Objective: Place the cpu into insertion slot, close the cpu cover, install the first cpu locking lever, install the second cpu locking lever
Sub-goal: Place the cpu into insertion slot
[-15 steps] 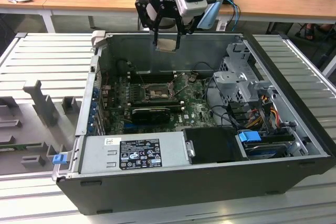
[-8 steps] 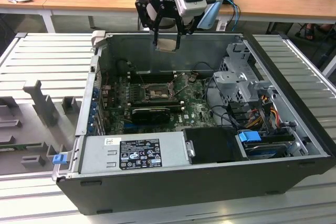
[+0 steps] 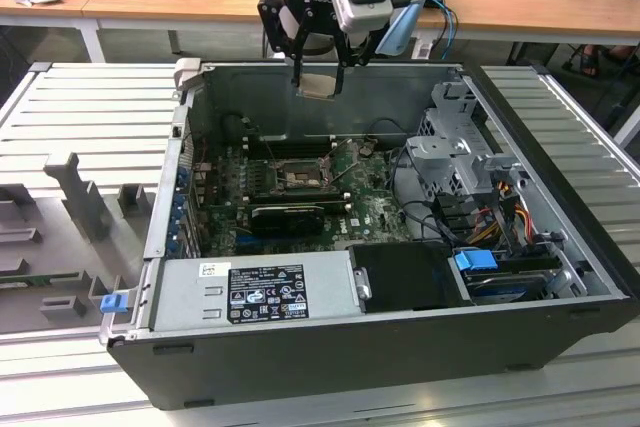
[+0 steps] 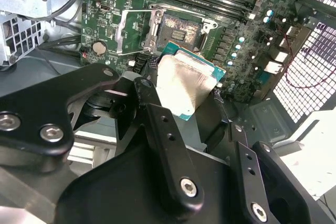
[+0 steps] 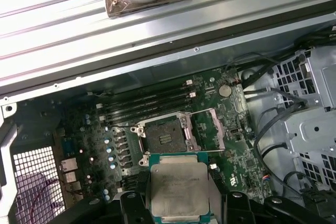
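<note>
above the open case (image 3: pixel 330 347), we hold the cpu (image 3: pixel 320 87) clamped by its edges in the jaws, well apart from the insertion slot (image 3: pixel 300 179) below. we judge a tilted or misaligned descent could bend socket pins.

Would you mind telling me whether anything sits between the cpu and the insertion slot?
Nothing visible does: the gripper holds the cpu above the insertion slot, whose cpu cover stands swung open to one side.

cpu (image 5: pixel 178 190): pale silver-beige face, teal-green border. insertion slot (image 5: pixel 164 139): dark middle, silvery rim. motherboard (image 5: pixel 231 150): green. gripper (image 3: pixel 318 82): black. case (image 3: pixel 400 357): black. power supply (image 3: pixel 330 292): grey, black label.
</note>
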